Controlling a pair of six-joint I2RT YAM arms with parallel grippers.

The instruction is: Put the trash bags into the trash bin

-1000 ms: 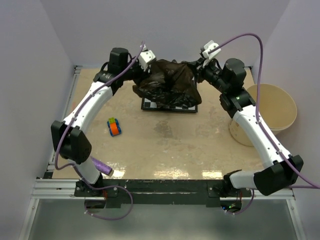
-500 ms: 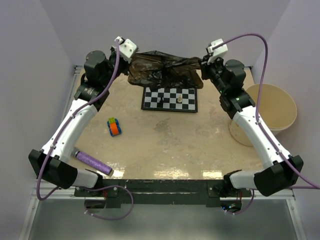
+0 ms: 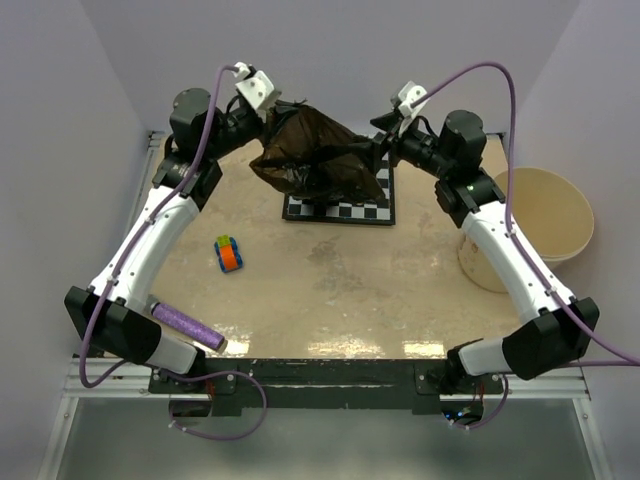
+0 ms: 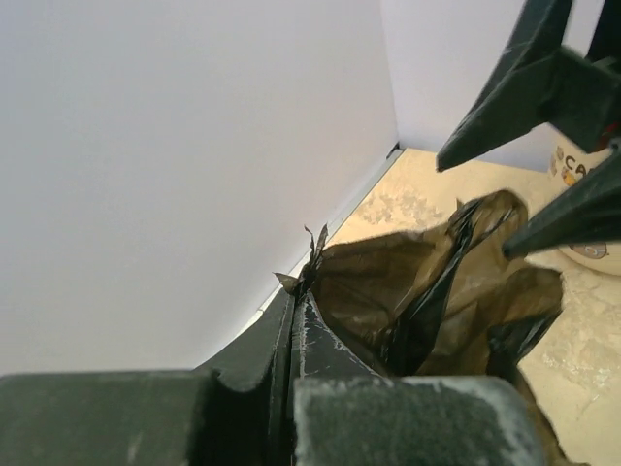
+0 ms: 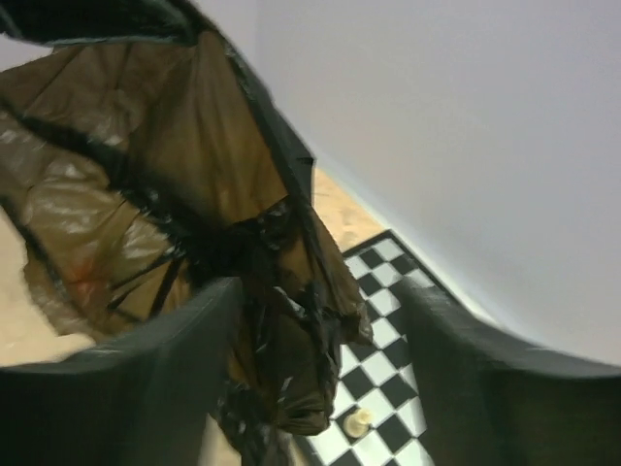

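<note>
Overhead view, left to right: a purple microphone lies on the worktop (image 3: pixel 350 290) at the near left corner, beside the left arm's base. A small multicoloured toy (image 3: pixel 230 254) sits farther in, well apart from the microphone.

The left claw (image 3: pixel 274 112) is raised above the far left of the worktop and is clamped on an upper corner of the trash bag (image 3: pixel 318 160). In the left wrist view its jaws are pressed together, with a tuft of the black film pinched between them (image 4: pixel 294 296). From there the bag (image 4: pixel 437 291) hangs as a crumpled, translucent brown-black sheet.

The bag is held in the air between the two arms, and its lower folds hang over the far edge of the chessboard (image 3: pixel 340 210). In the right wrist view a small pale chess piece (image 5: pixel 357 422) stands on the board (image 5: pixel 388 291) below the film (image 5: pixel 194 194).

The right claw (image 3: pixel 384 140) sits at the bag's right corner. Its jaws stand wide apart, with film lying between them (image 5: pixel 320 311). It cannot be told whether that film rests on a finger.

The trash bin (image 3: pixel 560 215), a cream-beige bucket, stands upright at the right edge of the worktop, just beside the right arm and well apart from the bag
</note>
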